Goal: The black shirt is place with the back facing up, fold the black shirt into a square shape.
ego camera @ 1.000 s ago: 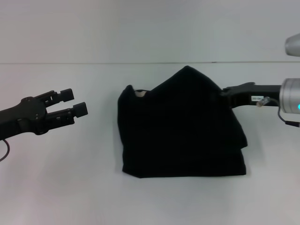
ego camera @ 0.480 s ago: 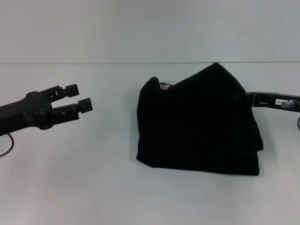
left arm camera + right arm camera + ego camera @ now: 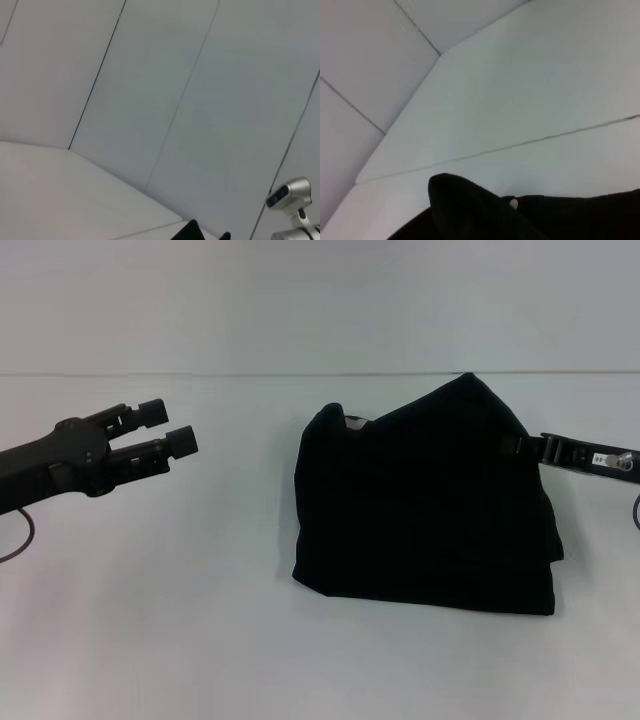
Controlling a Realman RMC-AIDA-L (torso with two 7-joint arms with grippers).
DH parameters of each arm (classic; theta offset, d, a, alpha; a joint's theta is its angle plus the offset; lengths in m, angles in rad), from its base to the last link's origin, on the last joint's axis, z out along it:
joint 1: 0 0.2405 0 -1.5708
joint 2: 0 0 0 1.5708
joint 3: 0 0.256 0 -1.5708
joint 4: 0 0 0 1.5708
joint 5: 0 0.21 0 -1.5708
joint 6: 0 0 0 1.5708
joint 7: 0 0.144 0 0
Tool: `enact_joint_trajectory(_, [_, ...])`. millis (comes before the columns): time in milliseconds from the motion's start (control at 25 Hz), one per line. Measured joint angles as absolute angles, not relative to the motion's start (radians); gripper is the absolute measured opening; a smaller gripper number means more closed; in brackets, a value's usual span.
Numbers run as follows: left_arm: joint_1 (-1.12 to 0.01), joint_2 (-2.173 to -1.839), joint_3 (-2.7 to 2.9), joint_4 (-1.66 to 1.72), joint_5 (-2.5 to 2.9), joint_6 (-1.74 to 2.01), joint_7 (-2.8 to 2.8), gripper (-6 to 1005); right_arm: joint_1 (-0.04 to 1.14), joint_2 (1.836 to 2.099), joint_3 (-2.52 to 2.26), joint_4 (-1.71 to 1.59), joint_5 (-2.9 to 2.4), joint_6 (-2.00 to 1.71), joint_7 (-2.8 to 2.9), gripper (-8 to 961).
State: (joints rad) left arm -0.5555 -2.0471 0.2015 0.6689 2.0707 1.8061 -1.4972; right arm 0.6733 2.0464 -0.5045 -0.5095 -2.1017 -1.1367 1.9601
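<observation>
White tabletop (image 3: 150, 620) everywhere, pale wall panels (image 3: 150, 75) behind it. Right gripper (image 3: 512, 447) is pinched on the right edge of the black shirt (image 3: 425, 510), with the fabric peaking up just past its tip. From there the shirt spreads away toward the left arm as a folded, roughly square bundle lying on the table. Left gripper (image 3: 168, 432) hangs well clear of the shirt on the far side, fingers apart, holding nothing.
</observation>
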Motion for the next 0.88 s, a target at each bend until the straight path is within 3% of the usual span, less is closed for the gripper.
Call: enact_joint_trajectory(880, [-0.567,-2.046,0.207,0.644,2.052,1.801,-1.504,869,0.656,2.053,-0.492,-0.461,-2.078,-0.996,1.973,72])
